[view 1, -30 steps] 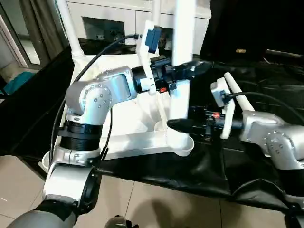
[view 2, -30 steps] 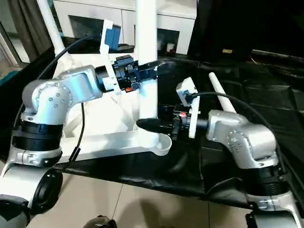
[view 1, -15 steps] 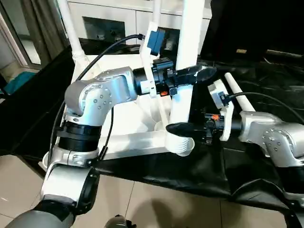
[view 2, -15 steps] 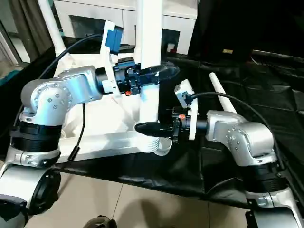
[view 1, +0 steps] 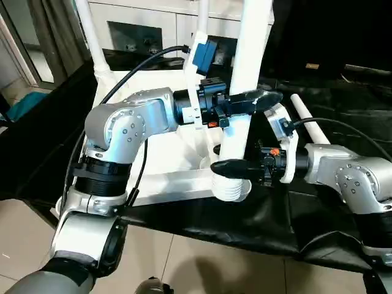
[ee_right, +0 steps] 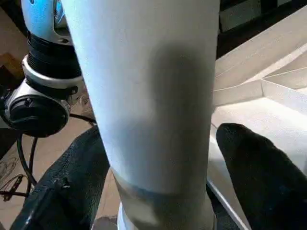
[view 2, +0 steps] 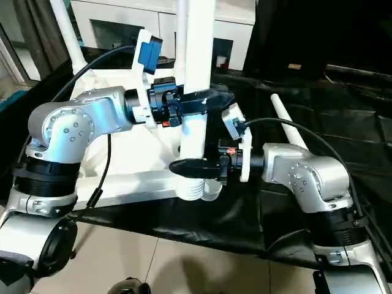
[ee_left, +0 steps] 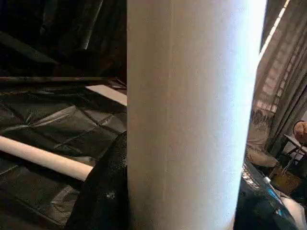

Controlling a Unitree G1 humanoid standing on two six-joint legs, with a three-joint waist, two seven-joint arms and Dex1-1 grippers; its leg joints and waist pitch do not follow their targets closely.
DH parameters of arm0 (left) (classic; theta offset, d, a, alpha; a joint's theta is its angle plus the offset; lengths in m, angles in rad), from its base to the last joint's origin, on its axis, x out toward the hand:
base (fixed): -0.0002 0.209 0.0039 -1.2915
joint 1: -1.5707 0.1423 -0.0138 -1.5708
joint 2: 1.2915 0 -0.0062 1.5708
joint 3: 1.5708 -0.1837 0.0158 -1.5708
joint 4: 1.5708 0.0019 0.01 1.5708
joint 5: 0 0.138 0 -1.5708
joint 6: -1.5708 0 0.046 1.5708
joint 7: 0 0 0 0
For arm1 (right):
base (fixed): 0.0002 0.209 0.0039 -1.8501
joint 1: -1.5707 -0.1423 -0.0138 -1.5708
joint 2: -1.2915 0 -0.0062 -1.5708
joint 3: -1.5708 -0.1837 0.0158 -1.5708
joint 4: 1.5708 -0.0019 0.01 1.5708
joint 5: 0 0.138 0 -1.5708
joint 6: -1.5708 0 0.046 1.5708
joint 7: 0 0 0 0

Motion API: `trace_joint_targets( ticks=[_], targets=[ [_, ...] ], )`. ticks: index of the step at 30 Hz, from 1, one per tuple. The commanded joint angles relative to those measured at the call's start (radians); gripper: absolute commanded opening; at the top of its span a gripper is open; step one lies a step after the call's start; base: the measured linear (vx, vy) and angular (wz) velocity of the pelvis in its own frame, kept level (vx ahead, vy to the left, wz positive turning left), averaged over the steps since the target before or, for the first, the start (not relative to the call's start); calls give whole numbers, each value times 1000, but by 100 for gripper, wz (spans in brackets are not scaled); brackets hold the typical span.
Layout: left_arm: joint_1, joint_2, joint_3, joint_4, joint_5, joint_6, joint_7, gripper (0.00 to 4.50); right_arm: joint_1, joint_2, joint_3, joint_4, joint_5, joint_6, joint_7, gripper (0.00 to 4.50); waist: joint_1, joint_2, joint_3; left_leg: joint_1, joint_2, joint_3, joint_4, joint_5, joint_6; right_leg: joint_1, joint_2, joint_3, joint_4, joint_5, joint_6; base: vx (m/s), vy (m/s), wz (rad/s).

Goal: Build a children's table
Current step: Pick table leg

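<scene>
The white tabletop (view 1: 160, 160) lies upside down on black cloth. A long white leg (view 1: 248, 67) stands nearly upright over its near right corner, and the ribbed screw end (view 1: 231, 190) shows at the bottom. My left gripper (view 1: 248, 101) is shut on the leg at mid height; in the left wrist view the leg (ee_left: 192, 115) sits between its fingers. Lower down, my right gripper (view 1: 234, 166) is open, with its black fingers (ee_right: 67, 191) on either side of the leg (ee_right: 153, 110) just above the screw end. The corner socket is partly hidden behind the leg.
Another leg (view 1: 309, 122) lies on the black cloth to the right. Two legs stand up from the tabletop's far corners (view 1: 92, 37) (view 1: 201, 12). A white cabinet (view 1: 141, 24) with glass doors is behind. Tiled floor (view 1: 202, 263) runs along the near edge.
The leg has moved down and a little nearer, and its ribbed end now shows below my right gripper's fingers. My left gripper followed it to the right. My right gripper's fingers kept their spread.
</scene>
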Motion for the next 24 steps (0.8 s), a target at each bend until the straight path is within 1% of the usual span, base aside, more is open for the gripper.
trace_joint_targets(
  ticks=[1, 3, 6, 8, 11, 13, 14, 16, 18, 20, 21, 22, 23, 24],
  targets=[
    [-2, 3, -10, -9, 5, -7, -8, 184, 3, -11, 11, -20, 4, 5, 10, 335, 1, 2, -80, 28, 64, -40, -67, -214, -31, 48, -84, 49, -79, -294, -175, 0, 0, 0],
    [-3, 1, -13, -9, 6, -7, -8, 184, 4, -12, 17, -20, -1, 3, 13, 306, 1, 2, -80, 27, 64, -40, -67, -209, -30, 48, -83, 49, -78, -288, -175, 0, 0, 0],
    [-2, 1, -16, -10, 5, -5, -9, 184, 5, -10, 21, -21, -5, 1, 15, 293, 1, 2, -81, 27, 65, -40, -67, -204, -28, 48, -84, 49, -77, -278, -178, 0, 0, 0],
    [-1, 0, -18, -12, 5, -5, -10, 184, 5, -8, 21, -21, -4, 1, 15, 265, 1, 2, -81, 28, 65, -40, -67, -206, -28, 47, -83, 49, -76, -278, -179, 0, 0, 0],
    [-2, -4, -19, -10, 4, -3, -8, 184, 5, -4, 24, -20, -3, 1, 18, 245, 1, 3, -81, 27, 65, -40, -67, -209, -29, 48, -83, 49, -77, -279, -179, 0, 0, 0],
    [-2, -6, -19, -9, 4, -3, -7, 184, 7, -2, 27, -22, -1, 2, 20, 221, 1, 4, -81, 28, 65, -40, -67, -209, -29, 47, -83, 49, -77, -276, -179, 0, 0, 0],
    [-2, -7, -19, -10, 4, -2, -6, 184, 8, -3, 28, -23, 0, 2, 21, 221, 1, 4, -81, 28, 66, -40, -68, -212, -31, 47, -83, 49, -77, -276, -180, 0, 0, 0],
    [-2, -7, -19, -10, 3, -2, -6, 184, 9, -3, 29, -23, 1, 2, 21, 207, 1, 4, -80, 28, 65, -40, -68, -216, -32, 47, -83, 49, -77, -282, -179, 0, 0, 0],
    [-1, -7, -19, -11, 2, -3, -5, 184, 11, -3, 29, -24, 1, 2, 21, 205, 1, 5, -80, 28, 65, -41, -68, -218, -34, 48, -84, 49, -77, -282, -179, 0, 0, 0],
    [1, -9, -18, -13, 3, -6, -1, 184, 15, -3, 26, -27, 2, 2, 20, 201, 1, 3, -80, 28, 65, -40, -68, -217, -32, 48, -83, 49, -77, -283, -178, 0, 0, 0],
    [2, -10, -19, -14, 7, -13, 1, 184, 16, -2, 24, -29, 3, 2, 18, 200, 2, 5, -81, 28, 65, -41, -67, -214, -32, 48, -84, 49, -77, -282, -177, 0, 0, 0],
    [4, -10, -20, -16, 11, -15, 4, 184, 18, -2, 20, -30, 4, 3, 16, 199, 2, 3, -81, 28, 65, -40, -67, -209, -31, 48, -83, 49, -76, -273, -179, 0, 0, 0],
    [3, -13, -17, -13, 15, -15, 18, 240, 20, -1, 18, -31, 4, 2, 14, 198, 2, 2, -82, 28, 65, -40, -67, -206, -30, 48, -83, 49, -76, -269, -180, 0, 0, 0],
    [-1, -24, 0, 0, 6, -3, 36, 240, 21, 4, 14, -27, 4, -1, 7, 198, 2, 3, -82, 27, 66, -40, -67, -206, -30, 49, -83, 49, -74, -262, -183, 0, 0, 0]
  ],
)
